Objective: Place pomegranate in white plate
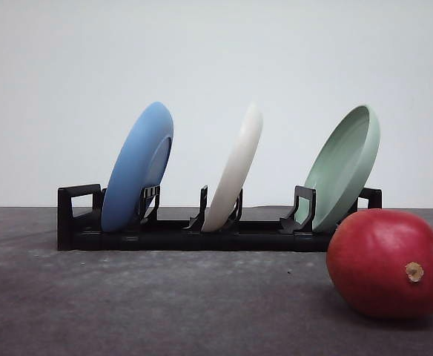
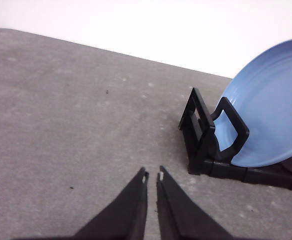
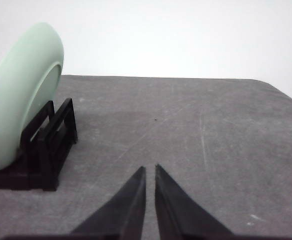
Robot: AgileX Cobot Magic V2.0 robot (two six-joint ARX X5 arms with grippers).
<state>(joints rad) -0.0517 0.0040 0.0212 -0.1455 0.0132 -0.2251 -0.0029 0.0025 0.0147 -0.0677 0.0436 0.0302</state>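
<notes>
The pomegranate, glossy red with a tan stem nub facing the camera, lies on the grey table at the near right in the front view. The white plate stands on edge in the middle slot of a black dish rack. In the left wrist view my left gripper is shut with nothing in it, hovering over bare table beside the rack's end. My right gripper is shut and holds nothing, over bare table to the side of the rack's other end.
A blue plate leans in the rack's left slot, also seen as the blue plate in the left wrist view. A pale green plate leans in the right slot, and the green plate shows in the right wrist view. A white wall stands behind the grey table.
</notes>
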